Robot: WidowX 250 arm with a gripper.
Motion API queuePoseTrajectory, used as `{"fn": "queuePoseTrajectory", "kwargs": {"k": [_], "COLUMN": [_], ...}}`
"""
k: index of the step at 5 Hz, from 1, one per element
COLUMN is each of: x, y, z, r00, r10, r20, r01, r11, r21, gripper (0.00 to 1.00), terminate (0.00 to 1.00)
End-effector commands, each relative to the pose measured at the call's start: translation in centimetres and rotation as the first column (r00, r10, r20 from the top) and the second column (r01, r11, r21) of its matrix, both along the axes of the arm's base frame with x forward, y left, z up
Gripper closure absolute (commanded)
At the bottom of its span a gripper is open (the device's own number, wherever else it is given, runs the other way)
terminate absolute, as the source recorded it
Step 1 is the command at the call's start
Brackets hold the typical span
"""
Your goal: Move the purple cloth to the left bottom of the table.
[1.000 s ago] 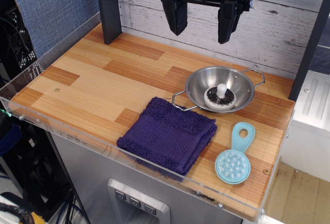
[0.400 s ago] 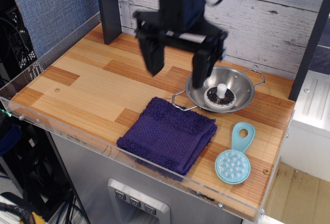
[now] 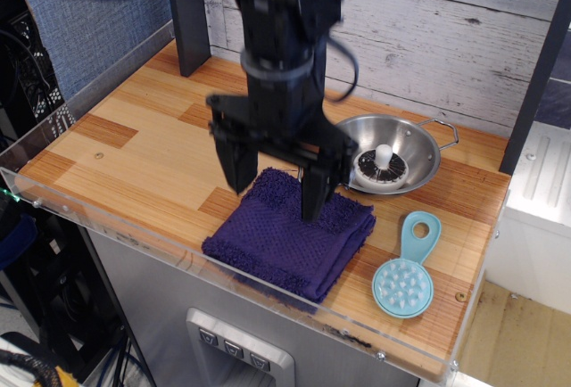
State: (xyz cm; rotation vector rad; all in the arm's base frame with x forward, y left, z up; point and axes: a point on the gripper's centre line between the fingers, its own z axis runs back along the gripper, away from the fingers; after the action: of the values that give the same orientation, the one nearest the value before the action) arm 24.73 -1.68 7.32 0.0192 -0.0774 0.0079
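Observation:
The purple cloth (image 3: 290, 242), a dark indigo folded terry towel, lies near the front edge of the wood-plank table (image 3: 143, 151), right of the middle. My gripper (image 3: 277, 193) hangs open just over the cloth's far edge. One finger is off the cloth's left corner and the other finger (image 3: 316, 193) is over the cloth. Nothing is held between the fingers. The arm hides part of the cloth's far edge.
A steel bowl (image 3: 419, 157) with a white and black insert stands behind the cloth on the right. A light blue scrubber brush (image 3: 406, 278) lies right of the cloth. A dark post (image 3: 187, 17) stands at the back left. A clear acrylic rim (image 3: 107, 226) runs along the front.
The gripper has come down from high at the back, moving forward and left, to just over the cloth's far edge. It stays open. The cloth has not moved.

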Motion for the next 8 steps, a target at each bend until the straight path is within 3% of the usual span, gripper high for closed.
{"fn": "queuePoseTrajectory", "kwargs": {"k": [1,5,6,7,8], "x": [1.9,0.8,0.0,-1.0,-1.0], "y": [-0.1,-0.5,-0.4,-0.1,0.0], "z": [-2.8,-5.4,-7.2,-9.4,-10.0], "r00": [1.0,0.996,0.992,0.986,0.983], "r10": [0.017,-0.072,-0.105,-0.091,-0.088], "r20": [-0.016,-0.057,-0.072,-0.137,-0.161], "r01": [-0.016,0.075,0.109,0.094,0.093], "r11": [0.999,0.995,0.993,0.995,0.995], "r21": [0.037,0.061,0.05,0.018,0.022], "gripper": [0.0,0.0,0.0,0.0,0.0], "terminate": [0.0,0.0,0.0,0.0,0.0]}}
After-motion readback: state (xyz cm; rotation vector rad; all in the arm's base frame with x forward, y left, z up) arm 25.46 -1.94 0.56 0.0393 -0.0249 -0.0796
